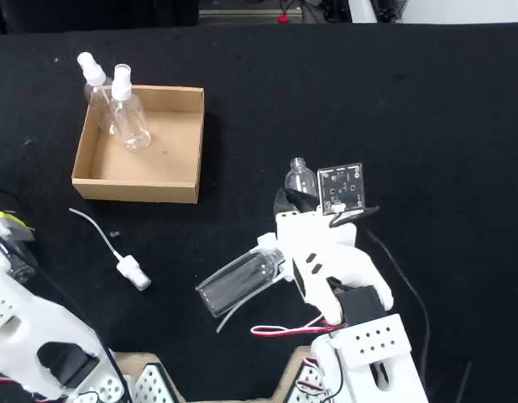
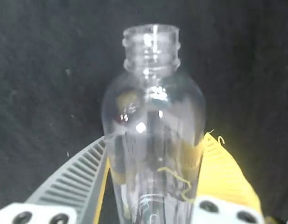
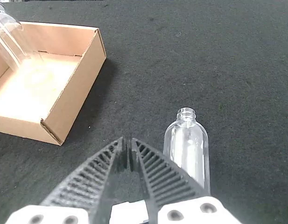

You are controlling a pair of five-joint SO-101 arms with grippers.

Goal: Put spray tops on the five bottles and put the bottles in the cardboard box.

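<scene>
The left gripper (image 2: 155,140) pinches an uncapped bottle (image 2: 153,102) by the tabletop's left edge, while the right gripper (image 3: 127,142) — pressed together, empty — sits just beside a standing bottle (image 3: 186,144) mid-tabletop, which a sideways swing may topple.

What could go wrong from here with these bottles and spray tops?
The right gripper sits shut close beside an uncapped bottle; a sideways move might knock it away. The loose spray top has a thin curved tube that might miss the narrow neck of the held bottle in the left gripper.
</scene>
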